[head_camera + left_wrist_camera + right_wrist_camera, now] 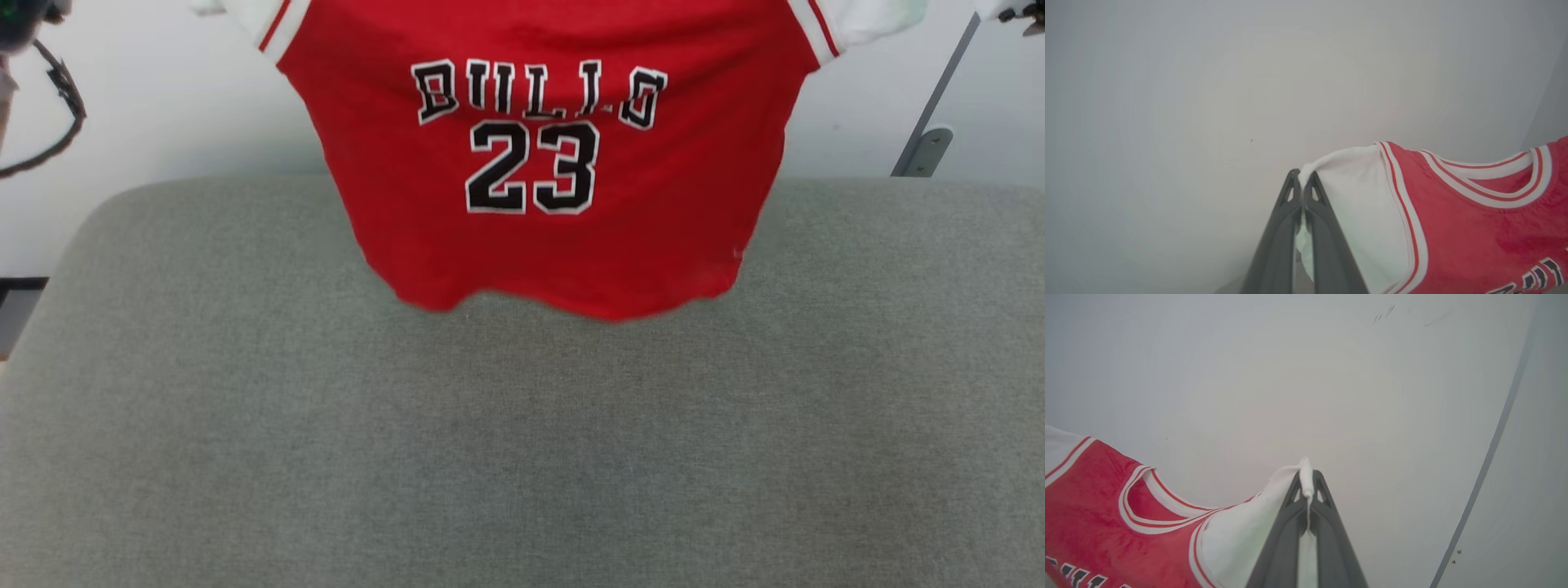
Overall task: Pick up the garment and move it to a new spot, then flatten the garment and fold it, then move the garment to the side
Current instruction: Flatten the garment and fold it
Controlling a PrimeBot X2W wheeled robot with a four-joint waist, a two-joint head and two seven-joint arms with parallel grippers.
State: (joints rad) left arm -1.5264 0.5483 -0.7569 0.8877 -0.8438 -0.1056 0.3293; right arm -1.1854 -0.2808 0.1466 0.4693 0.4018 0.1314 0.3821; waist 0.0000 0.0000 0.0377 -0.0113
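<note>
SHIRT HELD ALOFT: The garment, a red T-shirt lettered BULLS 23, hung spread by its two white sleeves over the far half of the grey fabric-covered tabletop, centred left to right, print facing the robot. The left end effector was clamped on the tip of the left sleeve, with white cloth pinched between its closed fingers. The right end effector gripped the right sleeve the same way. Holding both sleeve ends let the shirt's own weight pull the body straight, apparently ready for laying flat at a new spot (whether the hem touched the tabletop could not be told). Both arms appeared raised high and well apart, fingers pointing toward the pale far wall.
</note>
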